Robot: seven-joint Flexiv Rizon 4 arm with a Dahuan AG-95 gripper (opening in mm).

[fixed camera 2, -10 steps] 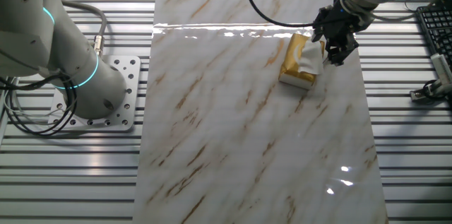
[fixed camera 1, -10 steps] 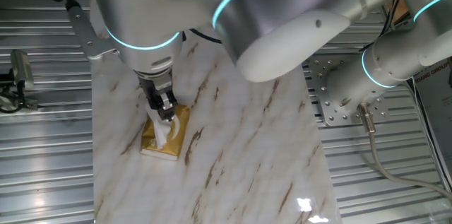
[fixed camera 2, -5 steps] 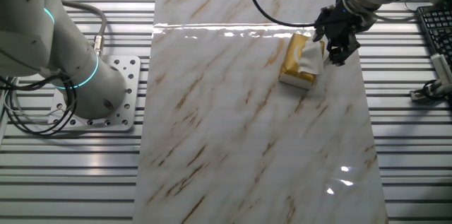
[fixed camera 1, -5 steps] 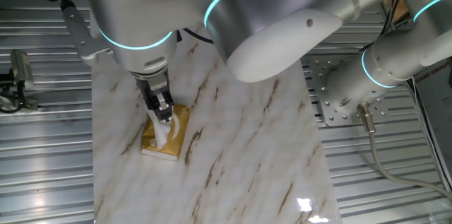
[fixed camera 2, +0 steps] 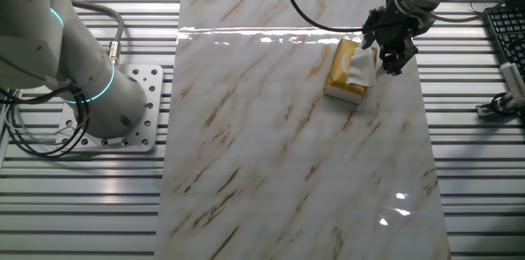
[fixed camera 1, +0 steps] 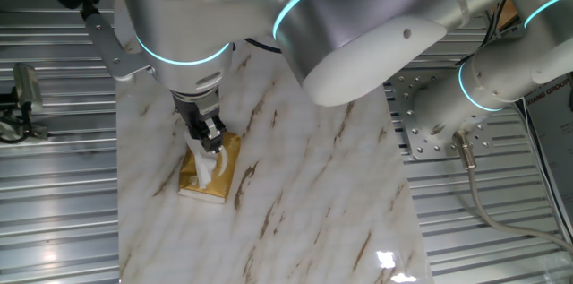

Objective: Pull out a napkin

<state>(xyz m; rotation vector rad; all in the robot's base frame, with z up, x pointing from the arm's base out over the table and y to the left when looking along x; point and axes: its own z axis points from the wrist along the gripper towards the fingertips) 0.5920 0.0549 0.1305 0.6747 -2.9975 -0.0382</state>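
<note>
White paper is between my fingers: my gripper (fixed camera 1: 213, 147) is closed on the top of one napkin (fixed camera 1: 206, 168), which stands up out of one golden pack (fixed camera 1: 210, 173). The lower part of the napkin is still inside the pack. The pack lies flat on the marble table (fixed camera 1: 304, 194), near one of its long edges.

In the other fixed view my gripper (fixed camera 2: 390, 61) hangs just beside the pack (fixed camera 2: 342, 75), and the napkin (fixed camera 2: 359, 67) is a crumpled white tuft on the side of the pack that faces me. I count one napkin, one pack, one gripper.
</note>
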